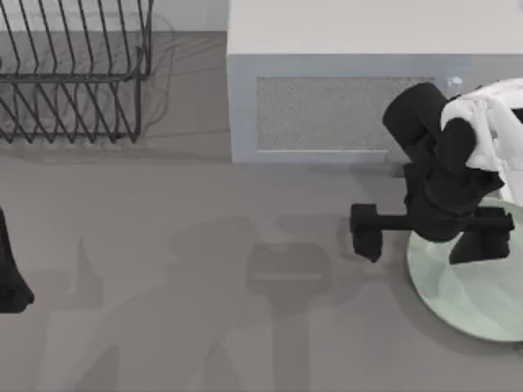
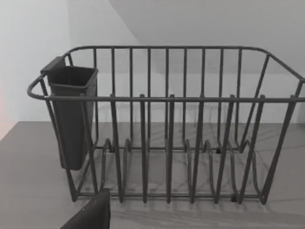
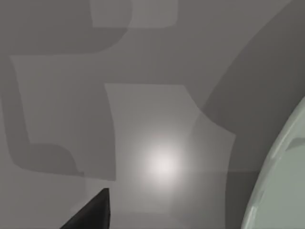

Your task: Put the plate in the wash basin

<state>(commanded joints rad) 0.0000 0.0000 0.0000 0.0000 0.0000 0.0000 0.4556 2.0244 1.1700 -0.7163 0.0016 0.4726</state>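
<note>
Right gripper [image 1: 433, 229], jaws spread wide, hovers over plate [image 1: 466, 302] left edge, near microwave [image 1: 327, 106]; off-centre pinch could slip. Left gripper: can't tell.

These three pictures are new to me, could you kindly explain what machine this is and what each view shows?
It is a simulated pair of AgileX robot arms at a grey table. The top view looks down from above. The right gripper hangs over the left edge of the pale green plate, fingers spread, holding nothing. The left arm sits parked at the table's left edge. Behind stand a wire dish rack and a microwave. The left wrist camera faces the rack. The right wrist camera looks at the tabletop and the plate's rim.
</note>
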